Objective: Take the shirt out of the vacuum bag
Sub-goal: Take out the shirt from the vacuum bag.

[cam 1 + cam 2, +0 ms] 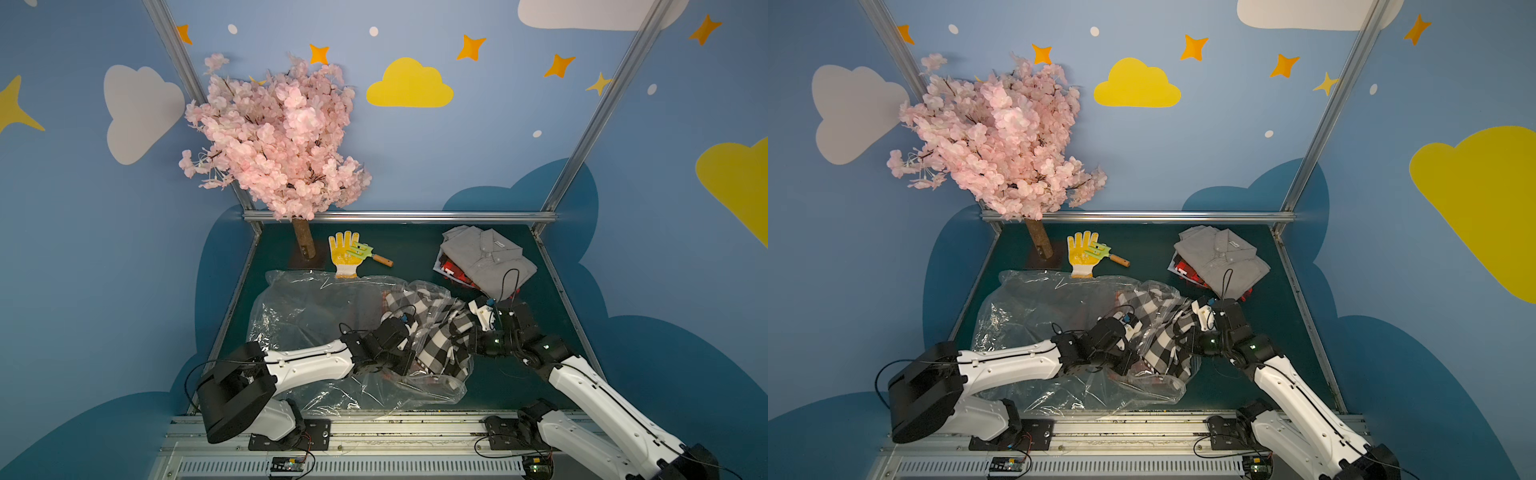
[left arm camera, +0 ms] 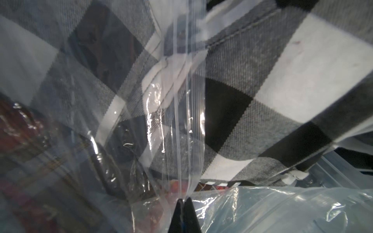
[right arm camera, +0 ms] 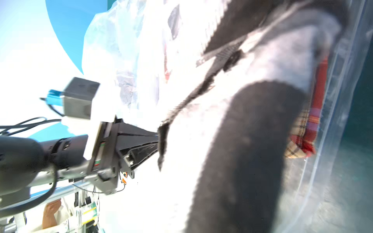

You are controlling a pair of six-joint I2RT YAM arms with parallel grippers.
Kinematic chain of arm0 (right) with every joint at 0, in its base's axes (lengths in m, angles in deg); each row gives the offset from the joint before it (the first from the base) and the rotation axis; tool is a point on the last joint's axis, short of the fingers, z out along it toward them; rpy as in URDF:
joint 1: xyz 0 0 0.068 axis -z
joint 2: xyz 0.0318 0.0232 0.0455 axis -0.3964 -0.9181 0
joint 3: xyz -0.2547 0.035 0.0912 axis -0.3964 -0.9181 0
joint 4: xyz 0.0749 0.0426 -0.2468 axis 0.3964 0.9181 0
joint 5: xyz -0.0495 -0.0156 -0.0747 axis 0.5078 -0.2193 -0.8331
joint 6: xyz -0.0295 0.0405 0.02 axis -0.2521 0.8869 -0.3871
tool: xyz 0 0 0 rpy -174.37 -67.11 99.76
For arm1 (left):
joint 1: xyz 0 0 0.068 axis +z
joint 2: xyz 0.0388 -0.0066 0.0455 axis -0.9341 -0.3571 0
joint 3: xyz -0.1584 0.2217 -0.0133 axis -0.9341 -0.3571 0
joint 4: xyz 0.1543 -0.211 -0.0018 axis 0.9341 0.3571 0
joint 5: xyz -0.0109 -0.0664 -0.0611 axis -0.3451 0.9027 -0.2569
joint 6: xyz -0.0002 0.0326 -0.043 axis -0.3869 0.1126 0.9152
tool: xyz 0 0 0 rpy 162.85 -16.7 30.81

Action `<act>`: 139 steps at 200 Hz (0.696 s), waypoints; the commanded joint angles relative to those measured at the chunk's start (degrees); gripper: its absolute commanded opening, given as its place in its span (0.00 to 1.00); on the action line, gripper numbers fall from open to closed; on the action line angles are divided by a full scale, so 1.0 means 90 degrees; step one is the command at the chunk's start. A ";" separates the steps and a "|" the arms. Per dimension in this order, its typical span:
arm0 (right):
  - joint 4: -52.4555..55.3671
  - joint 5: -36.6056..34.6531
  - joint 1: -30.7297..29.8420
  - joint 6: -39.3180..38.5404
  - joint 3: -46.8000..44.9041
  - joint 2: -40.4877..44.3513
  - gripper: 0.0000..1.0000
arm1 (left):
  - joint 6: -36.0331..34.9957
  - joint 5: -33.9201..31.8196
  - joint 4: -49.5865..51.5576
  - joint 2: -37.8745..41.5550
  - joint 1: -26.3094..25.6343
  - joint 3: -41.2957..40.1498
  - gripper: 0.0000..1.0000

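Vacuum bag [image 1: 316,307] is lying crumpled, checked shirt [image 1: 436,345] bulging partly from its mouth. Left gripper [image 2: 183,201] is pinching the bag's zip edge and should be anchoring it. The right gripper [image 1: 468,333], fingers hidden in cloth so their state cannot be told, should be drawing outward.

Left arm [image 1: 307,361]: white shell, black joints, small dark screws.
Right arm [image 1: 598,399]: same white shell; green lights on its black joints.
Left gripper [image 2: 183,200]: black tapering fingers.
Cables [image 1: 185,384]: thin black loops above the rail [image 1: 415,428].
Bases [image 1: 316,434]: black plates on the rail.
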 commanded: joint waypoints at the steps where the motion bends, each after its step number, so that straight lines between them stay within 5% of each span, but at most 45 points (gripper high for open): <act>1: 0.0625 0.0085 0.0013 -0.0420 0.0686 0.0013 0.00 | -0.0084 0.0021 0.0187 0.0022 -0.0047 0.0074 0.03; 67: 0.2450 0.0069 0.0232 -0.1193 0.2829 -0.0175 0.00 | -0.0088 -0.0019 0.0198 -0.0031 -0.0035 0.0089 0.03; 139: 0.2591 0.0780 0.0679 -0.1287 0.4814 -0.0955 0.00 | -0.0026 -0.0094 0.0254 -0.0160 0.0042 0.0122 0.03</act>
